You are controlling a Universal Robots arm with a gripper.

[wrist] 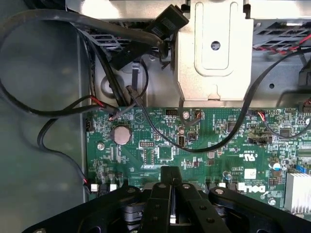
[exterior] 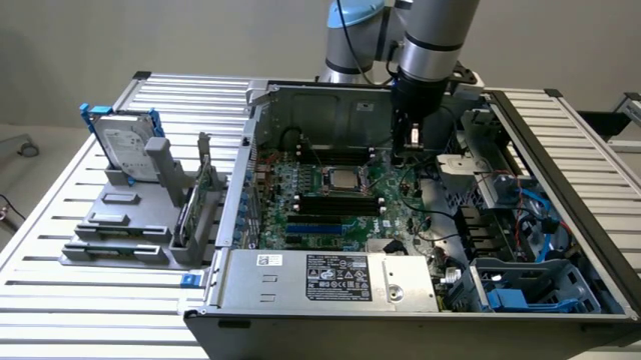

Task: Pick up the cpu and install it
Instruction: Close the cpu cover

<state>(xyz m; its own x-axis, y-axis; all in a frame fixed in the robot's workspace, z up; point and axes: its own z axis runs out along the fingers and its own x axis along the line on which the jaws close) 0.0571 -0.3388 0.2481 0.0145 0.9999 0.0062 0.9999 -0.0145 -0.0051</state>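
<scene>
Gripper, closed, hovers over motherboard printed DELL.

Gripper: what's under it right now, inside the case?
Beneath the shut gripper lies the green motherboard, with a coin battery and black cables across it. The gripper's own body hides the board right under it. The cpu sits apart on the board.

White "DELL" lettering, seen upside down, is printed on the green mobo near one edge. Other silkscreen on it is too small to be read. White labels are seen on the PSU & hard drive; txt illegible.
</scene>
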